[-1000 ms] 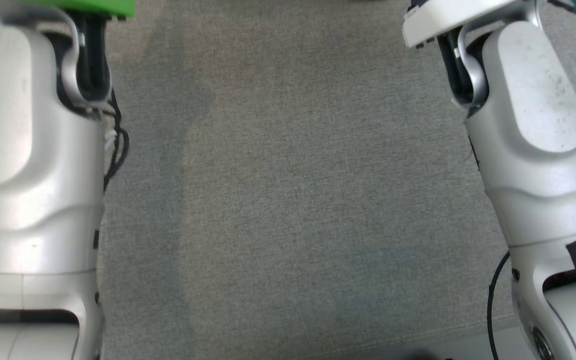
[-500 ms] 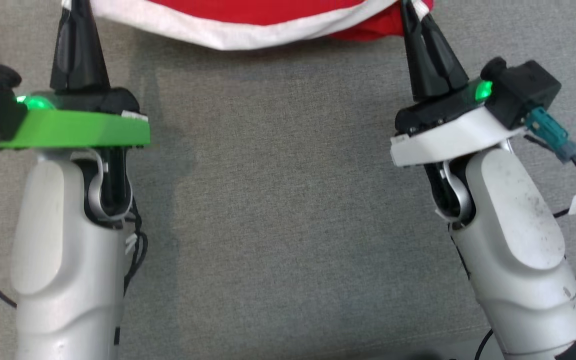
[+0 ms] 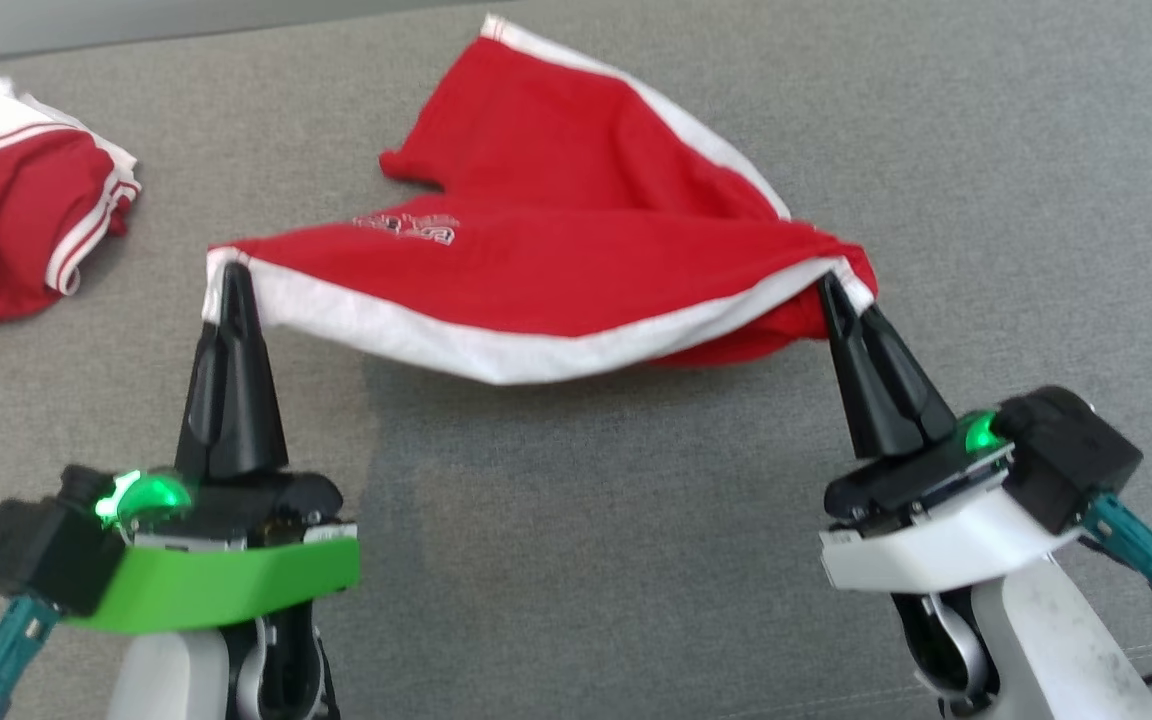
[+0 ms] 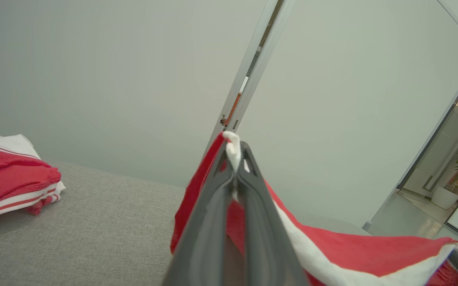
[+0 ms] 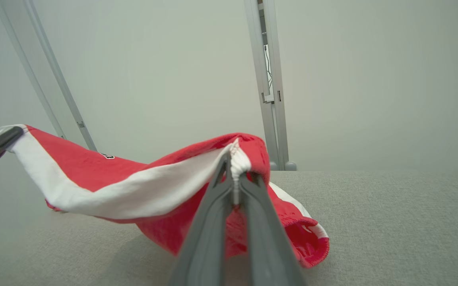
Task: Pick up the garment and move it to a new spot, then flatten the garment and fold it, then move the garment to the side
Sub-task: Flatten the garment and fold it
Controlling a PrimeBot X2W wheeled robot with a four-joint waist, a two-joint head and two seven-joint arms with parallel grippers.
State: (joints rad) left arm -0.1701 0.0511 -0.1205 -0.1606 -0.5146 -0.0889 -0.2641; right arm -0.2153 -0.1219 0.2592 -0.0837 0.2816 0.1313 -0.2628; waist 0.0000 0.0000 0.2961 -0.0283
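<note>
Head view: the camera has tilted up since half a second ago. The red garment (image 3: 556, 260), then cut off at twelve o'clock, now shows whole, strung between the left gripper (image 3: 226, 280) at nine and the right gripper (image 3: 829, 292) at three. Both are still pinched on its white side stripe above the grey surface (image 3: 586, 550).

Left wrist view: the fingers are clamped together on the stripe.

Right wrist view: the same grip, with the cloth sagging toward seven o'clock.

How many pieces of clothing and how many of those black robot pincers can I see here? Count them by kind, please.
Red-and-white clothing: 2, the held garment and a folded garment lying at the far left
Grippers: 2, the left gripper and the right gripper, each shut on a white-edged corner of the held garment
Total: 4
</note>
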